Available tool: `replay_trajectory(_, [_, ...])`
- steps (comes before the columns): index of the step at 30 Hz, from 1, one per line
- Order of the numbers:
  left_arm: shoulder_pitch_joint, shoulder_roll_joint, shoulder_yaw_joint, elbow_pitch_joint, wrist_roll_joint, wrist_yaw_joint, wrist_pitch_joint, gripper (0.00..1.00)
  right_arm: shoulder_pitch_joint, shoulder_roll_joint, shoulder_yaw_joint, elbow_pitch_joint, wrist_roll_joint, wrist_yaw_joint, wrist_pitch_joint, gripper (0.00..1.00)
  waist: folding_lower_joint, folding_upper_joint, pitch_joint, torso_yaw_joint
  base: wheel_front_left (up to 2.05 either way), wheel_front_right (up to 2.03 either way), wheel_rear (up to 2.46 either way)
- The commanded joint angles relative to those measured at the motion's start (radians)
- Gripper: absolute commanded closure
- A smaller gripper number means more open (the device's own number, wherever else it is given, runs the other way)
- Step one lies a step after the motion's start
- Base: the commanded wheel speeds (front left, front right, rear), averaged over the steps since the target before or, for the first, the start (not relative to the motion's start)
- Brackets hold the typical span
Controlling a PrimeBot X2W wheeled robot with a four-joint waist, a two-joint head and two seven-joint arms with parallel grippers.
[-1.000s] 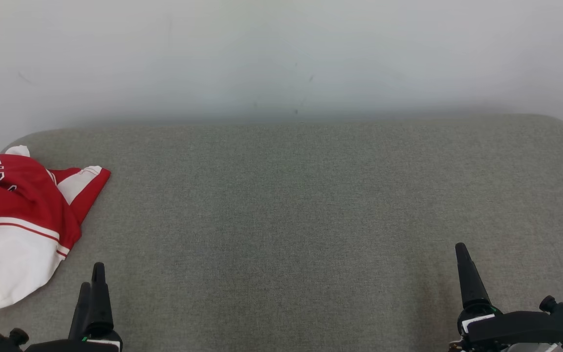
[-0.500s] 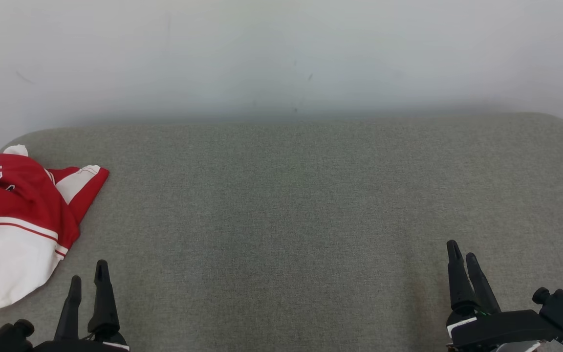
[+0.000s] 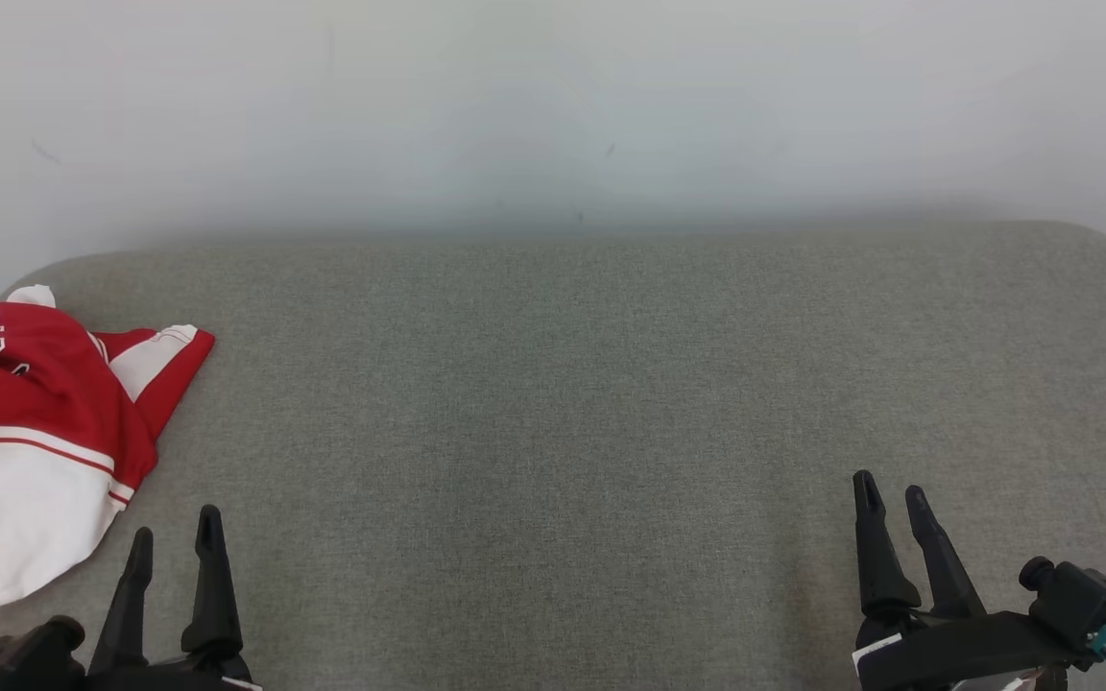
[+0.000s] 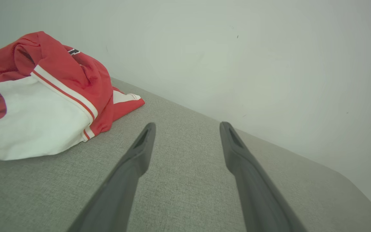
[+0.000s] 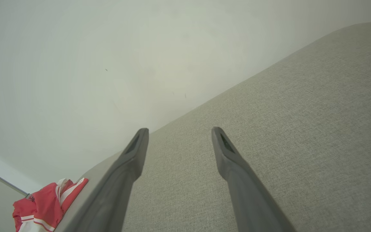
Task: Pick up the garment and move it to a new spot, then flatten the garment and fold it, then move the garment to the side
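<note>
We see the red-and-white garment (image 3: 30,432) cut off by the head view's left edge, its black lettering unreadable. It lies crumpled at nine o'clock on the grey cushion (image 3: 553,403), near our left gripper (image 3: 176,533) at its ten o'clock and well apart from our right gripper (image 3: 889,488). The grippers sit low at seven and five o'clock, fingers pointing to twelve, jaws spread wide and empty.

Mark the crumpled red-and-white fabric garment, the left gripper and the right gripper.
crumpled red-and-white fabric garment (image 3: 44,403), head view, on its red middle fold.
left gripper (image 3: 176,523), head view, midway between its open dark fingertips.
right gripper (image 3: 889,483), head view, midway between its open dark fingertips.
</note>
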Motion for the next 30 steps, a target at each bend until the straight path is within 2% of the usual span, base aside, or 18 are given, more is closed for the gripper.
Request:
replay_trajectory(1, [0.002,0.012,-0.003,-0.016,0.042,-0.002,-0.014,0.0,0.002,-0.004,0.007,-0.011,-0.044,-0.001,-0.013,0.0,0.0,0.0,-0.002,0.0,0.0,0.0,0.0])
replay_trajectory(30, [0.036,0.028,-0.004,-0.037,0.301,0.014,-0.08,0.0,0.021,-0.004,0.031,-0.028,-0.332,-0.002,-0.079,0.0,0.0,0.0,-0.009,0.001,0.0,0.0,0.0])
